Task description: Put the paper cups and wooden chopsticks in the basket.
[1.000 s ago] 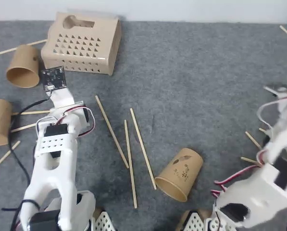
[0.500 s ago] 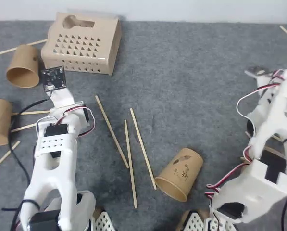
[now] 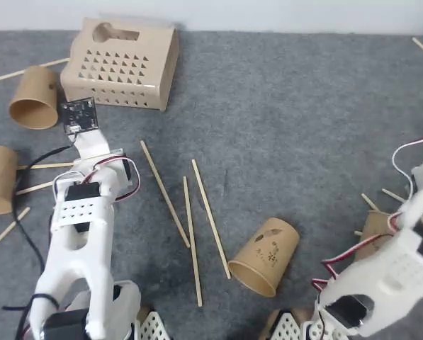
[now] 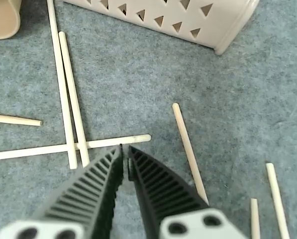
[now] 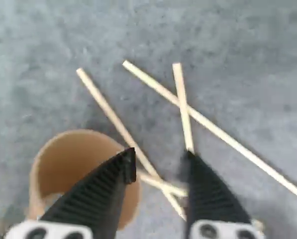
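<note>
left hand [image 4: 124, 148] was nearly closed, empty, tips just over the end of a chopstick [image 4: 98, 143] | basket [image 4: 223, 30] lay beyond it | right hand [image 5: 159, 154] was part open, empty, above crossed chopsticks [image 5: 183, 107] | paper cup [image 5: 68, 162] lay just beside one finger on the tabletop [image 5: 238, 40]

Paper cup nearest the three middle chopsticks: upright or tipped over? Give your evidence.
Tipped over: the paper cup lies on its side, printed wall upward, mouth facing sideways.

Grey carpet [image 3: 289, 106] below a pale wall [image 3: 268, 14]
</note>
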Robot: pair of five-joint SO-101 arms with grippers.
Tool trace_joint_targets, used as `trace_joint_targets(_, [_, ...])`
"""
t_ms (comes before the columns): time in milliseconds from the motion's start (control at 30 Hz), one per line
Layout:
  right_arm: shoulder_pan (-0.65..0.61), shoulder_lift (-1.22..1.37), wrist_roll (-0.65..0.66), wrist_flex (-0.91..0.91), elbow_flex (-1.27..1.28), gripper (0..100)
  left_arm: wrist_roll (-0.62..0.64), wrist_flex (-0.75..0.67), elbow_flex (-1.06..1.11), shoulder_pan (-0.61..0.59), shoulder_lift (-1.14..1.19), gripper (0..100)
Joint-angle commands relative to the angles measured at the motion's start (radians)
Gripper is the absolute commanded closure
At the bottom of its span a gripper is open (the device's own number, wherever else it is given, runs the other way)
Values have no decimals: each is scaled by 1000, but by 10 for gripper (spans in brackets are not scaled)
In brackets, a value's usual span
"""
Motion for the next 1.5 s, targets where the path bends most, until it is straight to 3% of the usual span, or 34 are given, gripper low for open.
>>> trace_joint_targets(0, [8, 73, -8, -64, -64, 941, -11, -26, 4, 9, -2, 987])
trace_joint_targets(233, [-10, 183, -8, -191, -118, 835, -11, -26, 4, 11, -2, 987])
trace_joint_targets(467, [-12, 245, 37, -234, -164, 838, -11, -28, 2, 11, -2, 987])
trace_joint_targets(800, [-25, 401, 107, -395, -173, 976, -11, -49, 7, 12, -2, 987])
trace_joint_targets(1133, [-36, 306, 81, -180, -450, 991, -11, -51, 7, 12, -2, 987])
trace_joint_targets(1467, [-51, 274, 61, -182, -818, 991, -11, -49, 7, 12, -2, 987])
